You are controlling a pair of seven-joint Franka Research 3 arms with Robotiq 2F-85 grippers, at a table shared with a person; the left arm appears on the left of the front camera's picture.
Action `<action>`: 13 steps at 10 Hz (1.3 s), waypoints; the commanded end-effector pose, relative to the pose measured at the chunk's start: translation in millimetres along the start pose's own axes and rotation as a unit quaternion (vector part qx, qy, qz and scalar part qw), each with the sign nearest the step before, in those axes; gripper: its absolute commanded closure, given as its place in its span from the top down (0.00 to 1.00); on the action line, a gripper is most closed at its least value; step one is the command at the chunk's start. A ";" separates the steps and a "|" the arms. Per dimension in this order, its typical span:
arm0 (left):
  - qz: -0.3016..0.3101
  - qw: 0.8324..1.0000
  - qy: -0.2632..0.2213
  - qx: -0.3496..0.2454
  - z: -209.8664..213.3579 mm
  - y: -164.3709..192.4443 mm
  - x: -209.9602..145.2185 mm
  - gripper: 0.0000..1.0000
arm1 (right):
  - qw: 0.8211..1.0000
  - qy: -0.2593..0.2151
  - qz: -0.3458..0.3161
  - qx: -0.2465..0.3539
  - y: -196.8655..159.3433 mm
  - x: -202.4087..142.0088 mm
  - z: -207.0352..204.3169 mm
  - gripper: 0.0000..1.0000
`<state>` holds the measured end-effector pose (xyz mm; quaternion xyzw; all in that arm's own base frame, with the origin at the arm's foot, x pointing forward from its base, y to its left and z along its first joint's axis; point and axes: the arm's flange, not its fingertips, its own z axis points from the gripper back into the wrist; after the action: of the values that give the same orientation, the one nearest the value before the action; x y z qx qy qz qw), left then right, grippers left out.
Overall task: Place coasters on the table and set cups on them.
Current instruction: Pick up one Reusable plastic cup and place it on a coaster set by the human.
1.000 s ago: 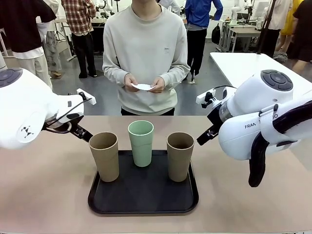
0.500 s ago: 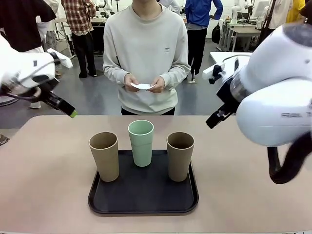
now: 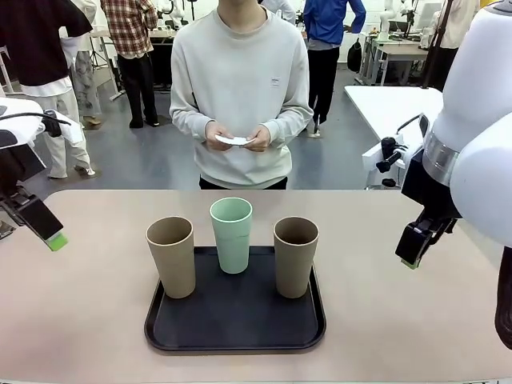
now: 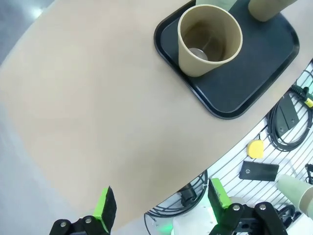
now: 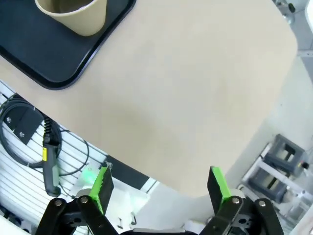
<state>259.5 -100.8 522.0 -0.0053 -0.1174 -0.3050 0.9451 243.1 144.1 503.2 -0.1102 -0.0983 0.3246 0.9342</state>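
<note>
Three cups stand upright on the black tray (image 3: 234, 324): a tan cup (image 3: 171, 256) at left, a mint green cup (image 3: 231, 234) in the middle and a tan cup (image 3: 295, 256) at right. The person across the table (image 3: 88, 320) holds the white coasters (image 3: 234, 142) in both hands at waist height. My left gripper (image 3: 53, 237) hangs open above the table's left edge, well left of the cups. My right gripper (image 3: 411, 253) hangs open to the right of the tray. The left wrist view has the left tan cup (image 4: 210, 39) far beyond the open left gripper (image 4: 161, 208). The right gripper (image 5: 160, 188) is open over bare table, the right tan cup (image 5: 73, 14) far off.
Bare tabletop (image 5: 195, 98) lies on both sides of the tray (image 4: 254, 83) and in front of it. A white table (image 3: 392, 104) stands behind at the right. Other people stand in the room behind the person. Cables and a rack lie below the table's near edge (image 4: 288, 112).
Both arms have swung outward. The left gripper left the left tan cup's side for the table's left edge. The right gripper moved right and up. The person's hands still hold the coasters.
</note>
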 end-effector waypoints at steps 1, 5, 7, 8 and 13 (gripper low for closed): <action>-0.004 1.000 -0.015 -0.006 -1.1 -1.0 6.6 1.00 | 1.000 -0.002 0.001 0.000 1.1 -0.2 0.8 1.00; 0.044 0.900 -0.208 -0.380 3.4 73.1 -15.0 1.00 | 0.820 -0.203 -0.281 0.455 -131.6 -60.8 -46.1 1.00; 0.121 0.840 -0.222 -0.480 -23.2 114.0 -35.9 1.00 | 0.760 -0.177 -0.315 0.540 -172.6 -87.1 -73.5 1.00; 0.149 0.829 -0.205 -0.499 -36.9 129.2 -50.6 1.00 | 0.746 -0.158 -0.333 0.555 -185.0 -99.7 -81.0 1.00; 0.272 0.798 -0.144 -0.518 -45.6 161.0 -107.4 1.00 | 0.719 -0.161 -0.366 0.569 -212.4 -156.7 -88.0 1.00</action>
<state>284.2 92.4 447.6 -0.5827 -0.0727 -0.0717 0.8062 272.1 -127.0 454.2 0.5451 -0.0634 -0.0420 0.8349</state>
